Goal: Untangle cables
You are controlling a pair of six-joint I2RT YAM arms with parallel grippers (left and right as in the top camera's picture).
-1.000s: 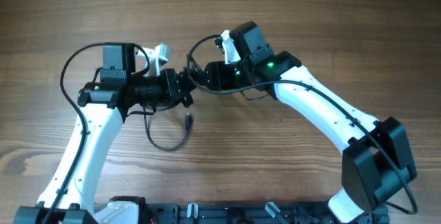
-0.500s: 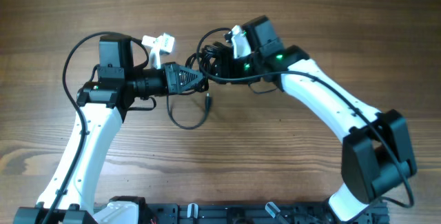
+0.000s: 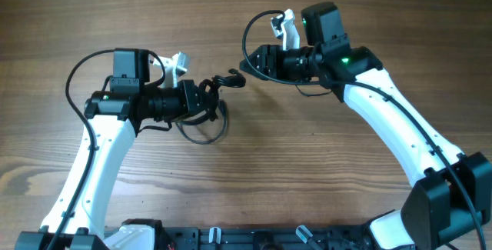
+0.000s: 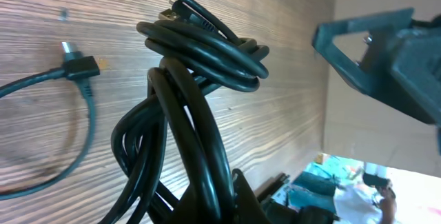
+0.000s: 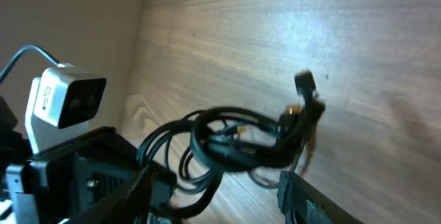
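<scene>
The cables (image 3: 219, 88) are thin black cords in a knotted bundle, held up off the table. My left gripper (image 3: 211, 100) is shut on the lower part of the bundle. In the left wrist view the knot (image 4: 203, 52) stands above my fingers (image 4: 224, 193), and one loose end with a silvery plug (image 4: 77, 65) hangs above the wood. A slack loop (image 3: 204, 132) hangs above the table. My right gripper (image 3: 249, 65) is open and empty, a little to the right of the bundle. In the right wrist view the bundle (image 5: 241, 141) sits ahead of my open fingers (image 5: 220, 200).
The wooden table (image 3: 323, 165) spreads all round. The left arm's white wrist camera (image 5: 65, 100) shows beside the bundle. The thick black arm wires (image 3: 254, 27) arc above each wrist. The arm bases stand at the front edge (image 3: 231, 238).
My right gripper has come away from the bundle and moved right and back. My left gripper has drawn back left, keeping the bundle; the hanging loop moved with it.
</scene>
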